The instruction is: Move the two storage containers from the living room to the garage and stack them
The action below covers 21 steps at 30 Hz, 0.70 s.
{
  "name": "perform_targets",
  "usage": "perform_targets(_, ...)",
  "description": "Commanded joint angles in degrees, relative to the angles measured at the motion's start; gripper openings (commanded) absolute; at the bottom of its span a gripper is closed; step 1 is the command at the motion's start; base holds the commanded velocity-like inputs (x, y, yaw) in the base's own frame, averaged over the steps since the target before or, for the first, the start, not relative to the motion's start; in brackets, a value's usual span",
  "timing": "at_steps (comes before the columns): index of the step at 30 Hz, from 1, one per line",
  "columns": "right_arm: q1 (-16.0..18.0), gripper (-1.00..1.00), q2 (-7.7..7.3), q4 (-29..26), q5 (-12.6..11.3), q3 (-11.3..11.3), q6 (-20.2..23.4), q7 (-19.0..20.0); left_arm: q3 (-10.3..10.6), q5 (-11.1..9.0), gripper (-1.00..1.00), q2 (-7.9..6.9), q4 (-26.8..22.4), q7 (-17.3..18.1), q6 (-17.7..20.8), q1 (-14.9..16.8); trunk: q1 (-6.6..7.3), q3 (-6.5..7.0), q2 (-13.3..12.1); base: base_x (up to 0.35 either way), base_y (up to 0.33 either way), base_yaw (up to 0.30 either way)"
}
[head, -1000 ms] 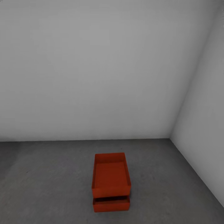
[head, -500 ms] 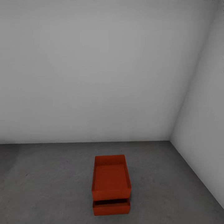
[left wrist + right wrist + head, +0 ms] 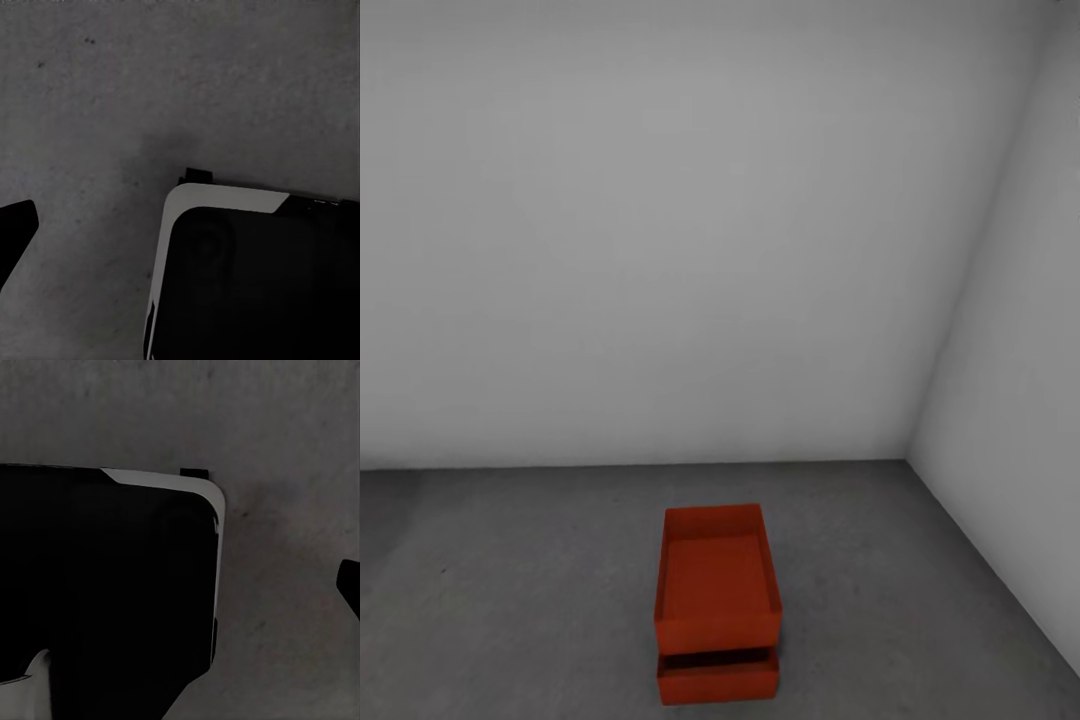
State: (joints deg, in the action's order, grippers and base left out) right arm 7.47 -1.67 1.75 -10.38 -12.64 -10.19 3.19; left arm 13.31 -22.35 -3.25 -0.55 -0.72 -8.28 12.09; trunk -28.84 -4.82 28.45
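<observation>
Low in the frame's centre, the upper container (image 3: 717, 585) sits stacked, offset rearward, on the lower container (image 3: 717, 676) on the floor (image 3: 510, 590); they look stiff, light, best grasped by rims, and I cannot tell my grippers' state.

Dark grey concrete floor (image 3: 510, 580) lies open around the stacked orange-red rectangular bins (image 3: 717, 600); pale grey walls (image 3: 1000, 400) close the right corner.

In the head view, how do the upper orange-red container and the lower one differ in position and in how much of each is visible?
The upper container rests on the lower container, which sits on the grey floor. The upper container shows its whole open inside; the lower container shows its near wall and a dark strip of interior. The upper one sits shifted toward the far wall. Both are the same orange-red.
</observation>
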Motion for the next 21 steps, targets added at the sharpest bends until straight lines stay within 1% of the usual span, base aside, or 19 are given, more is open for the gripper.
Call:
perform_targets(1,0.09,1.00,0.00,0.19,-0.61,-0.36,-0.34,0.33,0.49,-0.42,1.00,0.00,0.02,-0.07,-0.15,0.04,-0.03,-0.01,0.10,0.000,0.000,0.000)
perform_targets(9,0.10,1.00,-0.34,0.12,-0.68,-0.36,0.20,0.11,0.49,-0.42,1.00,0.00,0.02,-0.07,-0.15,0.04,-0.03,0.73,0.10,0.000,0.000,0.000)
perform_targets(21,0.09,1.00,-0.04,0.16,-0.76,-0.37,0.09,-0.49,0.49,-0.42,1.00,0.00,0.02,-0.07,-0.15,0.04,-0.03,1.84,0.10,0.000,0.000,0.000)
